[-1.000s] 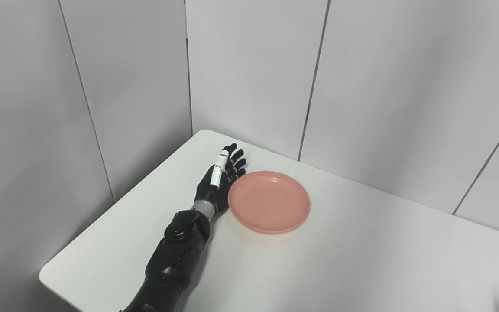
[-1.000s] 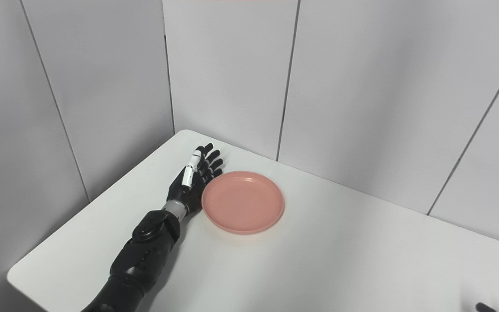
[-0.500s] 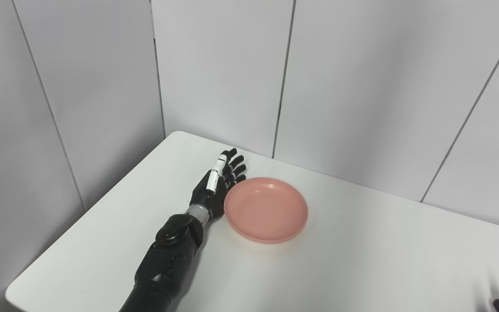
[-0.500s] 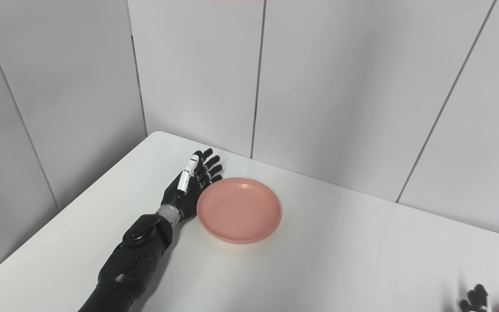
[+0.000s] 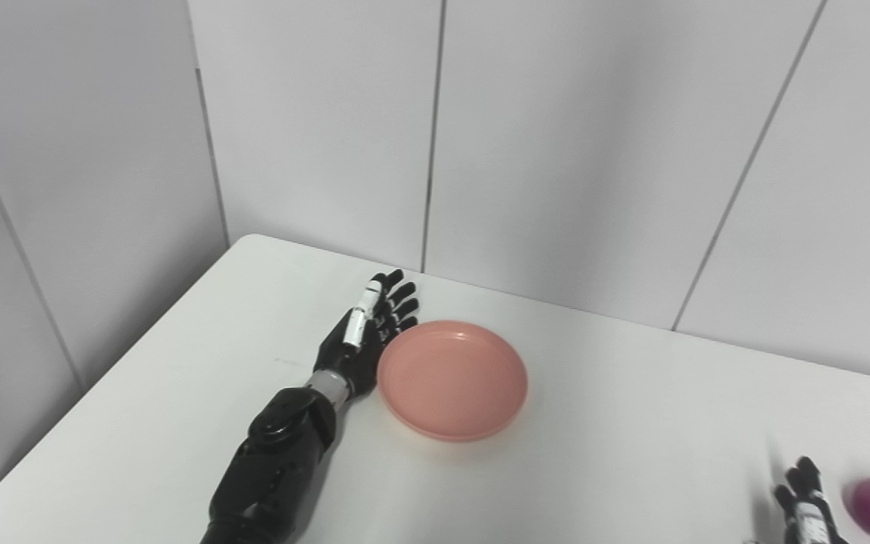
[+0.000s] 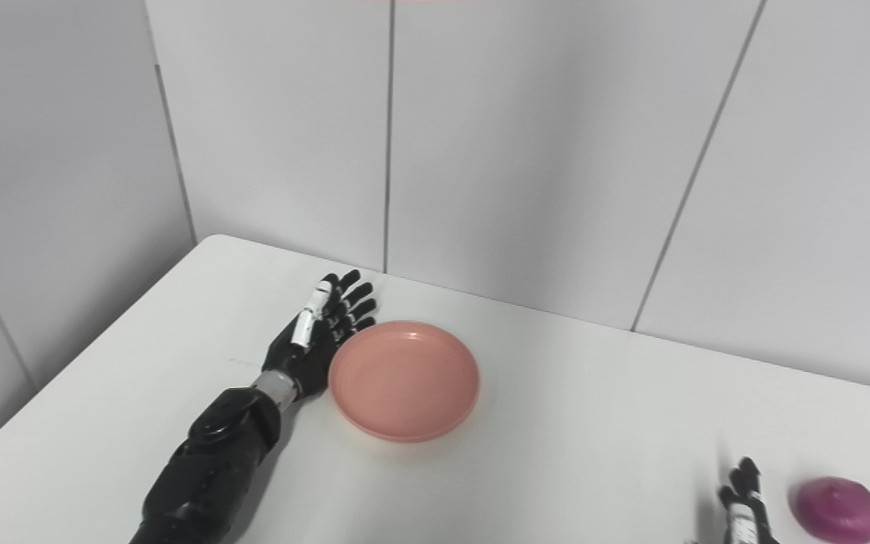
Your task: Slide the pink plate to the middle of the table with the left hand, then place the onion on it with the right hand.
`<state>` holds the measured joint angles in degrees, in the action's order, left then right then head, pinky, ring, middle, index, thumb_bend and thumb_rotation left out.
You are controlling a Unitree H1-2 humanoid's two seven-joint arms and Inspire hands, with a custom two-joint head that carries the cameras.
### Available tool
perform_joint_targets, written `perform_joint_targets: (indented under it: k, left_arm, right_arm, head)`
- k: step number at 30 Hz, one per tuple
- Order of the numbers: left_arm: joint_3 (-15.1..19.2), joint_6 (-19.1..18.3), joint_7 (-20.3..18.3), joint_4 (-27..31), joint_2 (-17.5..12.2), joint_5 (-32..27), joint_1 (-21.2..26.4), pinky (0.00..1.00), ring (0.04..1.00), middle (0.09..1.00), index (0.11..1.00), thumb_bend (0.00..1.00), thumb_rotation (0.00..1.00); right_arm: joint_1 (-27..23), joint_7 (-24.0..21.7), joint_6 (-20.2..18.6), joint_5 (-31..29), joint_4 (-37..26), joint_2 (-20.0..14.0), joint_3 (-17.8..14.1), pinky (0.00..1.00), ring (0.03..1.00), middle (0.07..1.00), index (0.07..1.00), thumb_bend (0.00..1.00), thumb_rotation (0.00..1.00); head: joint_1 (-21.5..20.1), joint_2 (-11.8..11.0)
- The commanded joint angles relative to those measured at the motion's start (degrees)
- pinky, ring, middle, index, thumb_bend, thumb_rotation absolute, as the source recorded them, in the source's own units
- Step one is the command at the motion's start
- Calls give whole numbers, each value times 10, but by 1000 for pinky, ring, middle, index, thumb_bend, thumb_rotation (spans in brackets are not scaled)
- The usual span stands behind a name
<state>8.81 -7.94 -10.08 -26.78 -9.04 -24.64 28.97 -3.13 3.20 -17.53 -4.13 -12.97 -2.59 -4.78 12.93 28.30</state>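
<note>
The white table [image 5: 631, 453] fills the room's corner, its far edge against the grey wall panels [image 5: 556, 151], and most of its top is bare. On its left half, nearer the far edge than the near one, sits the pink plate [image 5: 452, 379], empty and flat on the surface. The left hand [image 5: 363, 340] stands edge-on against the plate's left rim, fingers spread and straight, holding nothing; set like a paddle, it looks placed to push the plate sideways toward the centre instead of lifting it. Over by the near right corner lies the purple onion [image 6: 837, 509], well apart from the plate. Just left of it the right hand [image 6: 745, 506] pokes up from the near edge, fingers up and apart, empty, seemingly waiting beside the onion for its turn
</note>
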Motion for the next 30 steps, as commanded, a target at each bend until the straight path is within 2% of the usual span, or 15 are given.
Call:
perform_joint_targets:
  k: [1,9,23,30]
  left_arm:
    - [-5,-41,6,-6,8,10,-20,952,958,954,946,388,1000]
    - [-11,-65,-1,18,14,4,-28,967,970,965,954,385,1000]
    - [-11,-98,-4,43,28,1,-25,978,977,975,966,374,1000]
    - [-19,-108,1,59,42,8,-25,974,977,976,967,375,1000]
  right_arm:
    - [1,-4,-10,-1,-15,5,6,0,1000,1000,1000,56,1000]
    - [-1,-2,3,8,-1,10,8,0,1000,1000,1000,103,1000]
    - [-12,-1,39,22,26,25,20,0,999,1000,1000,140,1000]
    - [-15,7,33,36,27,32,25,0,997,1000,1000,184,1000]
  head:
    - [-8,4]
    - [-40,25]
    - [-138,58]
    - [-172,69]
